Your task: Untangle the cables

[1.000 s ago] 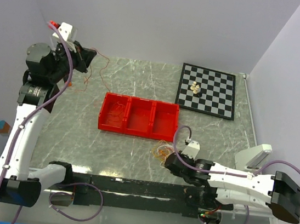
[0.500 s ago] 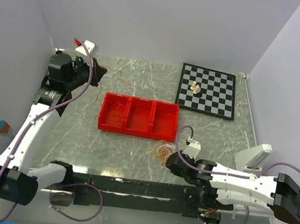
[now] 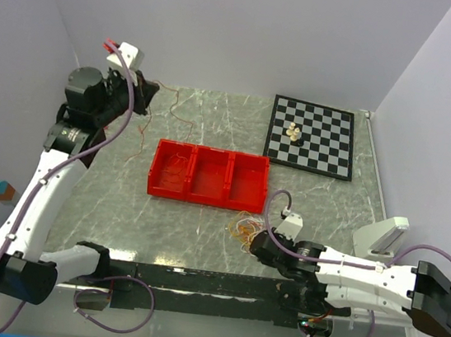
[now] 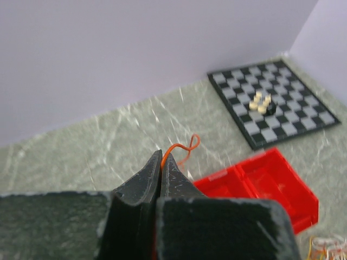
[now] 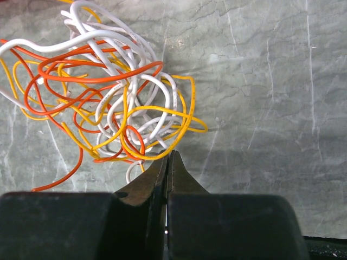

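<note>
cables [image 3: 243, 225] lie clumped just in front of the tray's [image 3: 205, 197] right end, with the right gripper [image 3: 256, 241] at their near edge. past the tray's left end, the raised left gripper [image 3: 142, 95] trails an orange wire [image 3: 173, 103] down toward it. left wrist: jaws clamped on that wire, which curls forward off the tips. right wrist: jaws together, tips touching the clump; whether a strand is pinched i cannot tell.
</note>
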Motion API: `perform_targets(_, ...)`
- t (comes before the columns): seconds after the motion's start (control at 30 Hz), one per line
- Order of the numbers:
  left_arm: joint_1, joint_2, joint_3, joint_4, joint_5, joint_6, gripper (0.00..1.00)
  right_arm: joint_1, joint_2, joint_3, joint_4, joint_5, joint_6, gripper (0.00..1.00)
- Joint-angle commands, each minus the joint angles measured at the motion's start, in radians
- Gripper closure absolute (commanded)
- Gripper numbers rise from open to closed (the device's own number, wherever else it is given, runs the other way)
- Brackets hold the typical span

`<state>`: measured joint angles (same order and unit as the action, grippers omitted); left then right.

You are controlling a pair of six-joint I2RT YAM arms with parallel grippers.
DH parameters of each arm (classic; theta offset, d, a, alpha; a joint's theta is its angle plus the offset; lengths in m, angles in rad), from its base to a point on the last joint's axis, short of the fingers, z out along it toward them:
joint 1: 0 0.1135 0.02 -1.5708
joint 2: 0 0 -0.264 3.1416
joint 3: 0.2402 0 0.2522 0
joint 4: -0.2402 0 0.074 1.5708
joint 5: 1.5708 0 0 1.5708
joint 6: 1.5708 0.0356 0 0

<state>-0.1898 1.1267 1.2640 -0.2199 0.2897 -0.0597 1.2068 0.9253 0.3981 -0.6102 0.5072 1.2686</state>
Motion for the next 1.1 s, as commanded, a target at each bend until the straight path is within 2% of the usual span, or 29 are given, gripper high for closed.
perform_targets(0.0,0.0,0.007,0.15,0.008,-0.046,0.0,0.99,0.01,0.015,0.007,0.018,0.014,0.0,1.0)
perform_targets(0.17,0.0,-0.008,0.16,-0.038,-0.04,0.015,0.99,0.011,-0.002,-0.008,0.024,0.014,0.009,1.0)
perform_targets(0.4,0.009,-0.041,0.121,-0.009,-0.116,0.017,0.99,0.01,-0.006,-0.016,0.03,0.008,0.002,1.0)
perform_targets(0.67,0.059,0.033,0.383,0.034,-0.072,-0.046,0.99,0.01,-0.005,-0.005,0.021,0.014,-0.003,1.0)
perform_targets(0.8,0.062,0.048,0.437,0.04,-0.049,-0.072,0.98,0.011,-0.006,-0.018,0.036,0.008,0.005,1.0)
perform_targets(0.9,0.062,0.039,0.404,0.033,0.0,-0.065,0.99,0.01,-0.003,-0.016,0.033,0.01,0.008,1.0)
perform_targets(1.07,0.062,-0.014,0.215,0.014,0.003,-0.04,0.99,0.01,-0.006,-0.008,0.023,0.016,0.0,1.0)
